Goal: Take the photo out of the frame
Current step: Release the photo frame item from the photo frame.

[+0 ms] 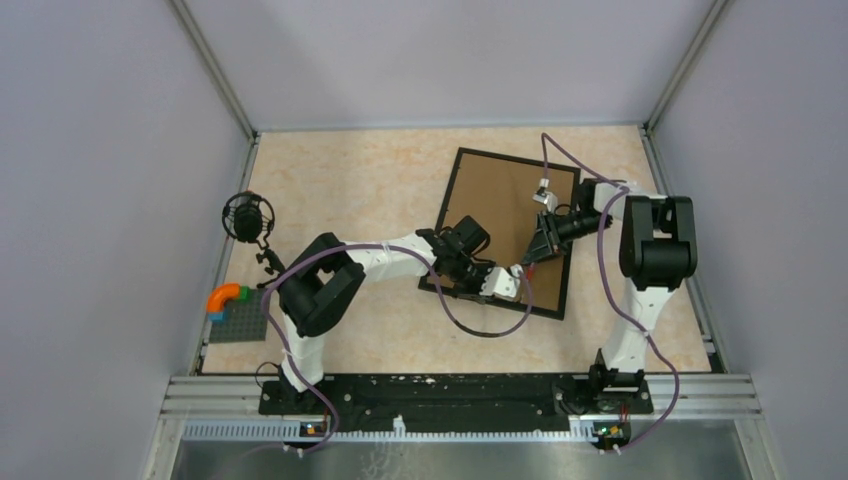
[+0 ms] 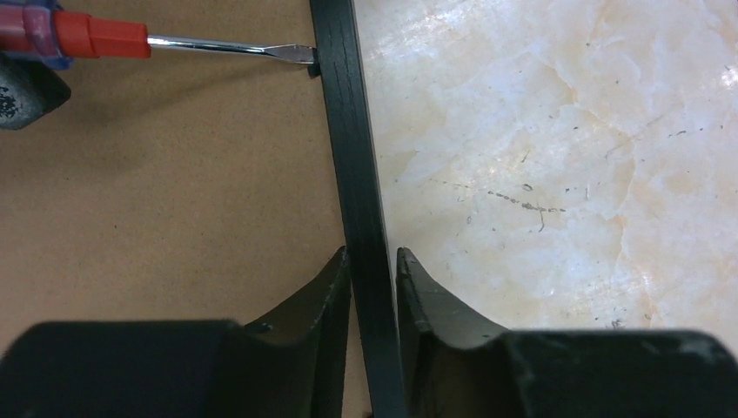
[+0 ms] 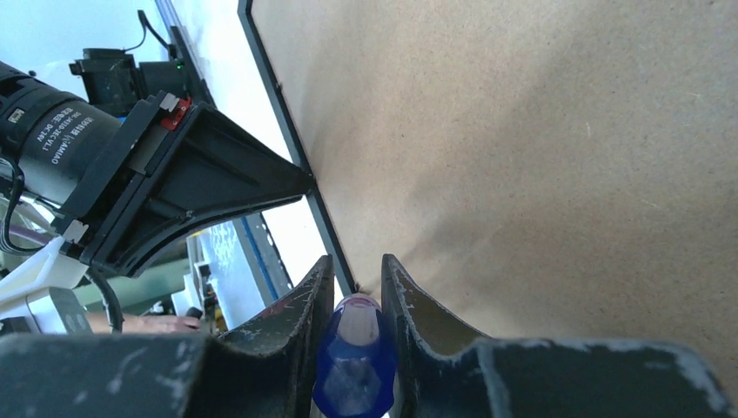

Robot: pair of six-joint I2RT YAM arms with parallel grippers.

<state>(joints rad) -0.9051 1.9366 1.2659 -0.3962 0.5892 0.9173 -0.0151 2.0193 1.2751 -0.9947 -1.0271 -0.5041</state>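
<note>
The thin black rectangular picture frame point(image 1: 515, 159) lies face down and askew on the right half of the pale marbled desk point(image 1: 350, 190), one corner near the far edge. Its plain brown backing board point(image 1: 500, 195) faces up. The photo is not visible, and I judge it sits under that board.

The left hand point(image 2: 374, 261) straddles the frame's near-left rail, one finger point(image 2: 326, 287) on the board side and the other on the desk side. Both are close against the rail, but I cannot tell whether they truly pinch it. The right hand point(image 3: 352, 270) is pinching a screwdriver point(image 2: 218, 45) with a red-and-blue handle. Its flat steel tip rests at the rail's inner edge.

- **Frame skidding:** if the left hand's hold is loose, a sideways push from the blade could slide or lift the frame across the desk.
- **Blade slipping:** the tip could skip off the edge and gouge the board, or dig beneath it and crease the print.
- **Handle twisting:** the smooth handle might rotate between the right hand's fingers under prying load.
</note>
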